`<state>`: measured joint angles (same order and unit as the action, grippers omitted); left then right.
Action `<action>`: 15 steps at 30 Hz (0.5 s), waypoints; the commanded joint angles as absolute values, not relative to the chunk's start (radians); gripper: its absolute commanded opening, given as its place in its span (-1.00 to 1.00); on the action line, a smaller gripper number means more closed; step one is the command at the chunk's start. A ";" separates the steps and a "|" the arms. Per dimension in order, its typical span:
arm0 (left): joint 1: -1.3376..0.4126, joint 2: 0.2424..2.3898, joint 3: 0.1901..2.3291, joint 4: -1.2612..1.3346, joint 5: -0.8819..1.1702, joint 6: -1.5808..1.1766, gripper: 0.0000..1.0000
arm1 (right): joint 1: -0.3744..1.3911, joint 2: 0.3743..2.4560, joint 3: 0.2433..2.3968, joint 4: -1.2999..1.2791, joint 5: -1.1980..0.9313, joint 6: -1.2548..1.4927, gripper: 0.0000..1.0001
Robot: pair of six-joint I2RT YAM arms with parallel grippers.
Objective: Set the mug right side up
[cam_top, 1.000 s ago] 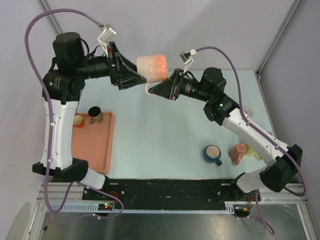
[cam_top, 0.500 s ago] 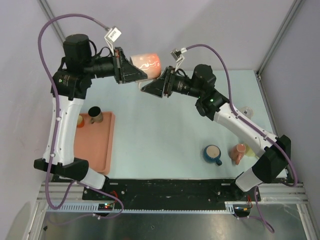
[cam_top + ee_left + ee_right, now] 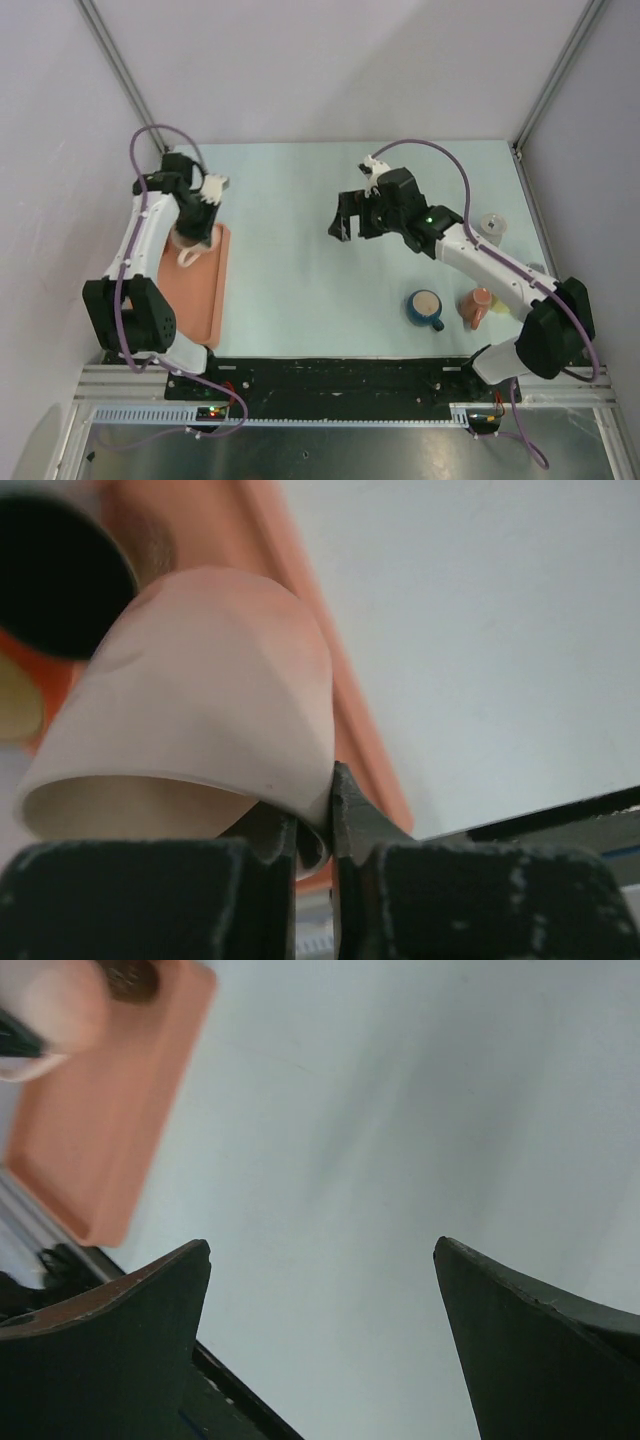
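Note:
The pale pink mug [image 3: 200,710] hangs from my left gripper [image 3: 315,825], which is shut on its rim, one finger inside and one outside. The mug's mouth faces the gripper and its base points toward the orange tray [image 3: 365,760]. From above, the mug [image 3: 187,253] shows just under the left gripper [image 3: 195,236], over the tray's [image 3: 195,310] far end, with its handle toward the front. My right gripper [image 3: 341,215] hovers over the table's middle, open with nothing between its fingers. Its wrist view shows the right gripper [image 3: 322,1250] above bare table, the mug [image 3: 50,1010] at top left.
A brown mug [image 3: 60,580] and a yellow one [image 3: 15,705] stand at the tray's far end, right behind the held mug. At the front right are an upright blue mug [image 3: 425,308] and a pink mug [image 3: 478,305] on its side. A clear cup [image 3: 492,224] stands farther right.
Both grippers held the mug high between them. The right one opened, let go and dropped to mid-table. The left one shut on the rim and swung the mug down over the tray.

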<state>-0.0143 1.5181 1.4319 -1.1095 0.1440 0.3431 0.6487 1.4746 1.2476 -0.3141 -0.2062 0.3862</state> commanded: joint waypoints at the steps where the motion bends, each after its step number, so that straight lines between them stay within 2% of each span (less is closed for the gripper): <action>1: 0.161 1.484 1.395 -1.146 0.007 0.499 -1.00 | 0.651 1.376 1.211 -0.399 -0.063 0.297 0.99; 8: 0.319 1.550 1.328 -1.118 0.015 0.538 -0.99 | 0.643 1.333 1.194 -0.409 -0.016 0.277 0.99; 15: 0.350 1.580 1.301 -1.073 0.008 0.562 -1.00 | 0.631 1.273 1.192 -0.422 0.018 0.258 0.99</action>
<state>0.3370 1.5841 1.3037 -1.1244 0.0280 0.5076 0.6388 1.3354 1.1912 -0.4164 -0.0353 0.2874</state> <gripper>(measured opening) 0.118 0.993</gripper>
